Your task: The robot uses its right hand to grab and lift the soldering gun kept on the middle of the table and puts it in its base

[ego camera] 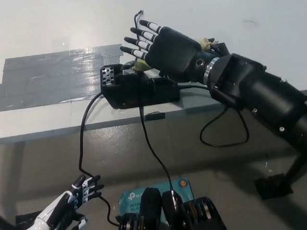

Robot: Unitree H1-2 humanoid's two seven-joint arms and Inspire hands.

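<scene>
Progress: placement looks essentially done. Right hand (166,50) hovers over the base (139,89), fingers (140,36) spread apart and holding nothing. Soldering gun (140,67) shows as a yellowish sliver under the palm, at the top of the base near the bench (44,28) front edge, and again beyond the wrist; whether it is fully seated cannot be told. Remaining, by my judgement: withdraw the hand. Left hand (77,195) rests low, below the bench, fingers apart.

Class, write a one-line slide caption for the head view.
Black right hand, fingers spread, over the soldering gun on its base; white left hand idle below the table.
</scene>
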